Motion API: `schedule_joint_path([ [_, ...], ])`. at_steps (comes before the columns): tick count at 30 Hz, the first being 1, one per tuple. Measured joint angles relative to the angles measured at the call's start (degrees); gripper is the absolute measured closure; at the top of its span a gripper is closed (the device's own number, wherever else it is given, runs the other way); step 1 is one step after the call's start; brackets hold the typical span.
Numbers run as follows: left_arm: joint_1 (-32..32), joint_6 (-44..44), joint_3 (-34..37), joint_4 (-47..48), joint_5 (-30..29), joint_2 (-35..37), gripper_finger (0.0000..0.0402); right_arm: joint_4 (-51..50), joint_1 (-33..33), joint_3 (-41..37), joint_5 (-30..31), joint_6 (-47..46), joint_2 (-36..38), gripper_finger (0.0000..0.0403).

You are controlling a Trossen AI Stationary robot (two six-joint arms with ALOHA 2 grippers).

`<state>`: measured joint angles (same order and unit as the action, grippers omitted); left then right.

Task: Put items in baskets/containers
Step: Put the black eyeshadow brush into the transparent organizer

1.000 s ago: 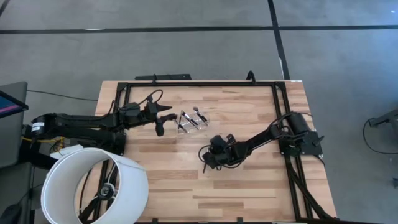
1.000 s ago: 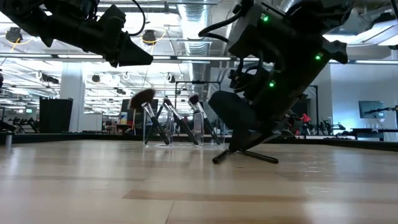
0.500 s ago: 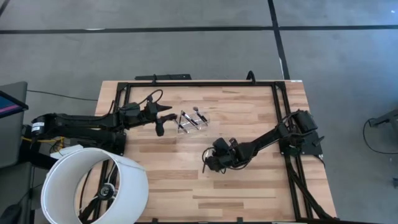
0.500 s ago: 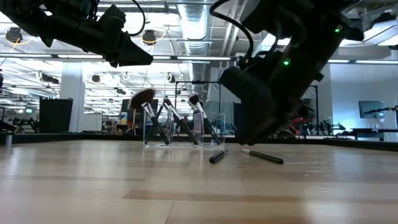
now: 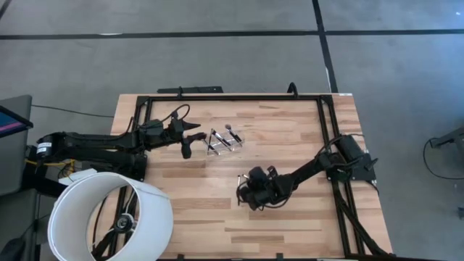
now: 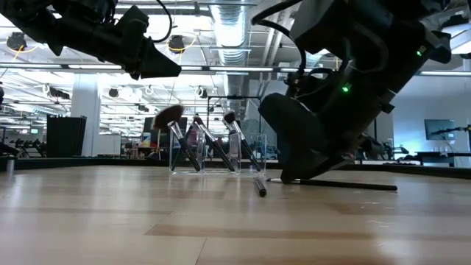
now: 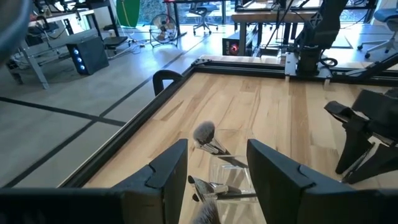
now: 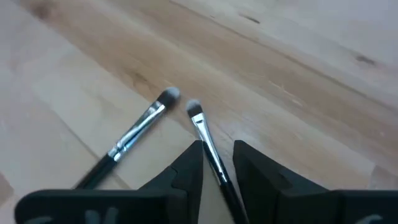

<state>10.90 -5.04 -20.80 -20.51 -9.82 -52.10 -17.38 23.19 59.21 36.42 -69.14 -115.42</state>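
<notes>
1. The wooden tabletop (image 5: 290, 138) carries both arms; a large white cylinder (image 5: 109, 217) stands at its near-left corner.
2. The left hand (image 5: 190, 138) hangs above the tabletop just beside the clear holder, fingers (image 7: 273, 171) partly open, holding nothing.
3. The right hand (image 5: 246, 194) is down at the tabletop's middle, well apart from the holder. Its fingers (image 8: 193, 168) stand narrowly apart around the handle of one brush (image 8: 208, 146); whether they press it cannot be told.
4. The clear holder (image 5: 223, 141) stands toward the far side, with several brushes (image 6: 202, 143) leaning in it, one fluffy-headed.
5. A second loose brush (image 8: 137, 134) lies on the tabletop just beside the first, bristle tips near together.
</notes>
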Motion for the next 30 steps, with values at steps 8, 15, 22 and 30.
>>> schedule_joint_path([
  [8,0.0,0.0,0.0,0.0,0.0,0.0,0.0238,0.6,-0.2,0.0,-0.9,9.0,0.0,0.0258],
  [15,0.0,0.0,0.0,0.0,0.0,0.0,0.0238,-0.2,0.1,0.0,-1.6,18.3,0.1,0.0216],
  [22,0.0,0.0,0.0,-0.1,0.0,0.0,0.0238,-0.1,-0.4,0.1,-2.2,23.8,0.2,0.0223],
  [30,0.0,0.0,0.0,-0.1,0.0,0.0,0.0238,1.2,0.2,-0.1,-1.7,24.2,0.5,0.0238],
])
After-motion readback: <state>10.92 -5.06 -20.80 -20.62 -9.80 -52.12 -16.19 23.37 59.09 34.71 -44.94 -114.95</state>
